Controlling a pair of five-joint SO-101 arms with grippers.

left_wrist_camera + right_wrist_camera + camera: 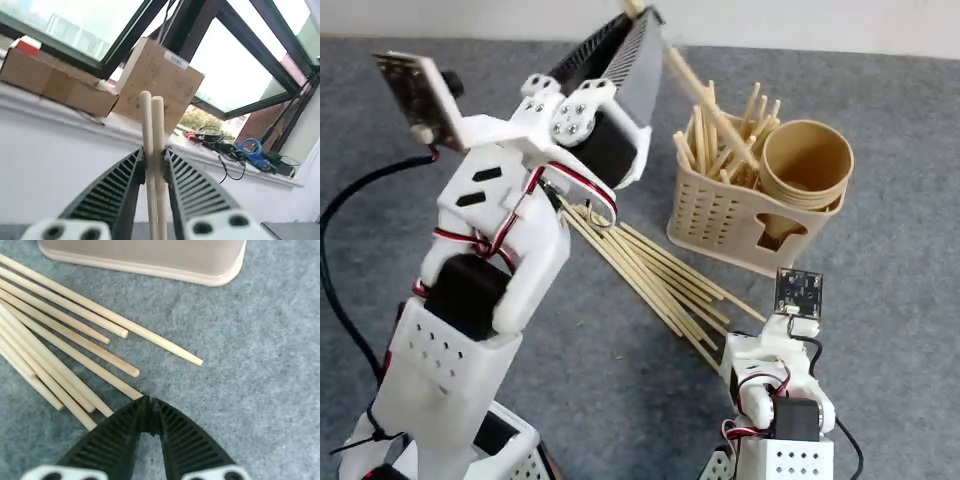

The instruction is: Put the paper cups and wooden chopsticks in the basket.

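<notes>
In the high view the left arm fills the left half of the frame. Its black ribbed left gripper is at the top centre, clamped on a pair of pale wooden chopsticks. The pair slants down to the right over the beige perforated plastic basket, right of centre.

The left wrist view shows what the overhead one cannot: both jaws press flat against the two sticks, which lie side by side. A window and brown cardboard boxes are behind them.

The basket holds upright chopsticks in its left part and a stack of tan paper cups in its right part. A fan of loose wooden chopsticks lies on the grey carpet, running from the centre toward the lower right, just in front of the basket.

The right arm sits at the lower right. Its wrist view shows the right gripper closed on nothing, tips together above the carpet. It is just beside the ends of the loose sticks, with the basket's base beyond.
</notes>
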